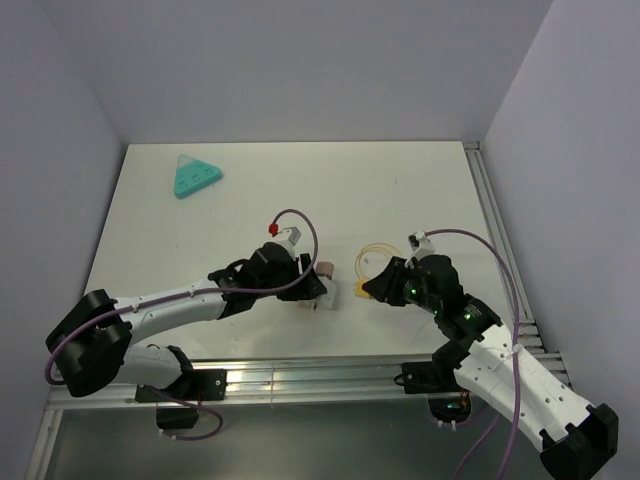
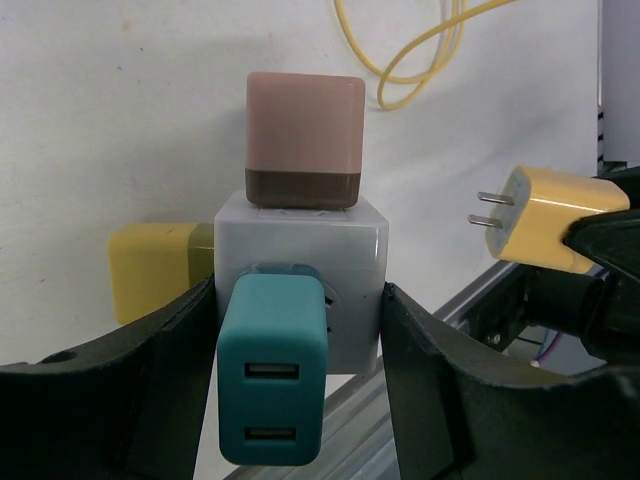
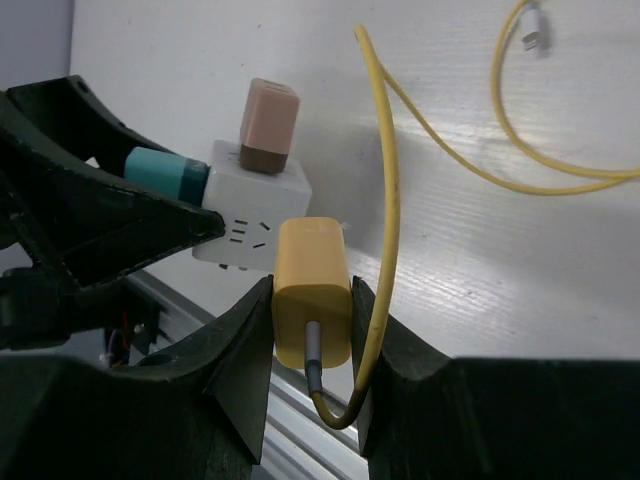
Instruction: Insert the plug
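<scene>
The right gripper is closed tightly on the yellow plug, with the body between its jaws and the prongs projecting ahead of the fingertips. Just ahead of the prongs, not touching, stands the white socket cube, clamped by its sides between the part-open jaws of the left gripper. Three cube faces are occupied:
- a teal USB adapter facing the left wrist
- a pink adapter beyond it
- a yellow adapter opposite the plug

One left finger lies beside the free slots. The yellow cable loops beside the right gripper. A teal triangular block lies well apart.
</scene>
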### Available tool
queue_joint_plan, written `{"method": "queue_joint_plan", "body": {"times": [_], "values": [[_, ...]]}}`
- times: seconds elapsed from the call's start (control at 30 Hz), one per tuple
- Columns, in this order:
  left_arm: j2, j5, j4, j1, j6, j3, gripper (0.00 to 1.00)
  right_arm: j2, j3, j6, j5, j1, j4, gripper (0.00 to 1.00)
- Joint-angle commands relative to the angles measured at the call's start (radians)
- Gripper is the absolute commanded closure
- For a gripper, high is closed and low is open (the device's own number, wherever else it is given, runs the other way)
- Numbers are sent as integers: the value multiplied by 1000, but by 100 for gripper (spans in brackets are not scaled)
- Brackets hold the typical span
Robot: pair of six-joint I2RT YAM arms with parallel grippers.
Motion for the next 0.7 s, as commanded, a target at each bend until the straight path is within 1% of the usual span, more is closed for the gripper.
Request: {"method": "queue_joint_plan", "body": {"times": [0.0, 0.13, 0.23, 0.3, 0.43, 0.67], "values": [[-71, 77, 218, 6, -1, -36, 100, 9, 20, -5, -116, -7, 73, 100], [-124, 129, 313, 13, 4, -111, 100, 35, 22, 6, -172, -4, 87, 100], [-138, 146, 367, 20, 1, -143, 100, 41, 31, 8, -166, 5, 73, 100], [-143, 146, 397, 21, -10, -163, 100, 40, 34, 21, -173, 11, 79, 100], [-146, 122, 404, 21, -37, -168, 100, 50, 40, 75, -187, 39, 110, 100], [-149, 45, 442, 21, -83, -200, 100, 67, 77, 153, -78, 157, 103, 100]]}}
